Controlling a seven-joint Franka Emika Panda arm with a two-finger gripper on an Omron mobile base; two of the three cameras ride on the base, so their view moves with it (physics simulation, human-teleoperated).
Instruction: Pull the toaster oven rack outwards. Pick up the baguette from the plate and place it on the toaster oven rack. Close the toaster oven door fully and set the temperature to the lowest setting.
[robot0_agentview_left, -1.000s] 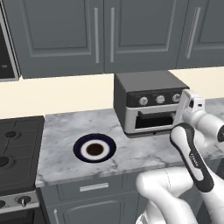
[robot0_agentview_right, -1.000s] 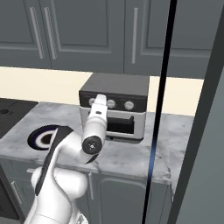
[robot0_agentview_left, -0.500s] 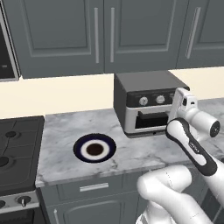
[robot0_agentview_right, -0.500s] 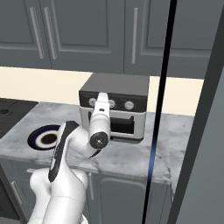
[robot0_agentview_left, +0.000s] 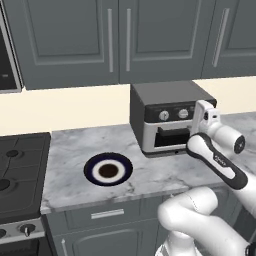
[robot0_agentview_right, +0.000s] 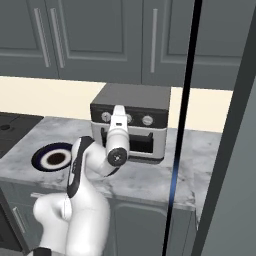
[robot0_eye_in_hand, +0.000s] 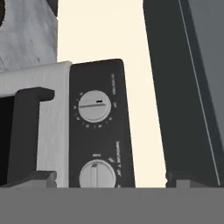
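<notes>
Swinging up and in over the last second, your white arm has brought the claw (robot0_eye_in_hand: 109, 177) close to the black control strip (robot0_eye_in_hand: 98, 127) of the boxy dark grey toaster oven (robot0_agentview_left: 170, 120), jaws spread wide and holding nothing. That suggests the temperature step is next, with a round silver knob (robot0_eye_in_hand: 94, 106) straight ahead. On the marbled desk (robot0_agentview_left: 65, 155), the round navy plate (robot0_agentview_left: 108, 169) sits bare; whether the baguette lies inside the oven you cannot tell.
</notes>
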